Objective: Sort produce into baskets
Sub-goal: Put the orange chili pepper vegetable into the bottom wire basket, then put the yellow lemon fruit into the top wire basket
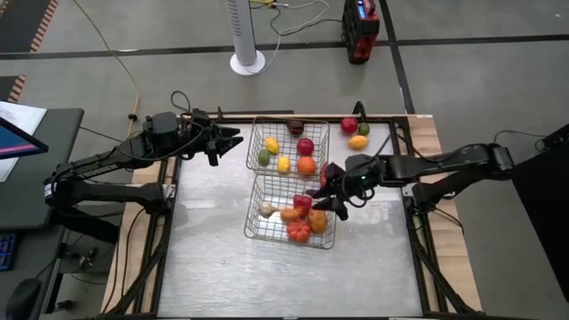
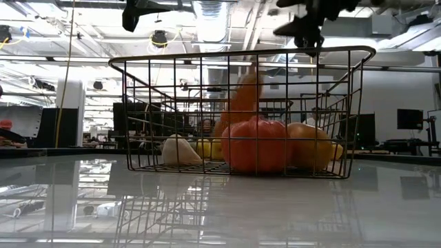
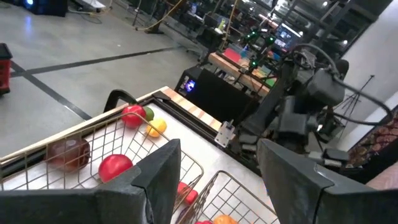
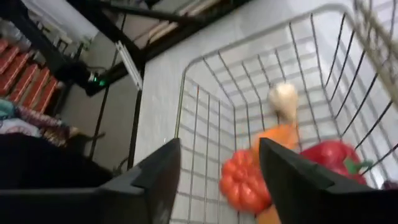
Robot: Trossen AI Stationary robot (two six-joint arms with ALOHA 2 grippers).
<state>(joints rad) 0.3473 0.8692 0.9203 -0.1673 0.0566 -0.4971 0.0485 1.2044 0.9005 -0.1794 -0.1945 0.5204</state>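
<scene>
Produce in two wire baskets mid-surface: near basket [image 1: 267, 233] holding red-orange pumpkin [image 1: 299, 231], white bulb [image 1: 266, 210]; right pincer [image 1: 331, 197] open, empty, at its 2 o'clock rim. Far basket [image 1: 256, 133] with yellow, red, orange, green pieces; left pincer [image 1: 233, 140] open at its 9 o'clock. Loose trio [image 1: 356, 133] on white surface [image 1: 213, 258] at 1 o'clock.

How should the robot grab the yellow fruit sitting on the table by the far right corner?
From straight above, fingers closing across the middle of the yellow fruit. It is small and roundish, lying loose on the table outside the baskets. A red fruit and a green one crowd its far side, so sideways approaches look tighter.
</scene>
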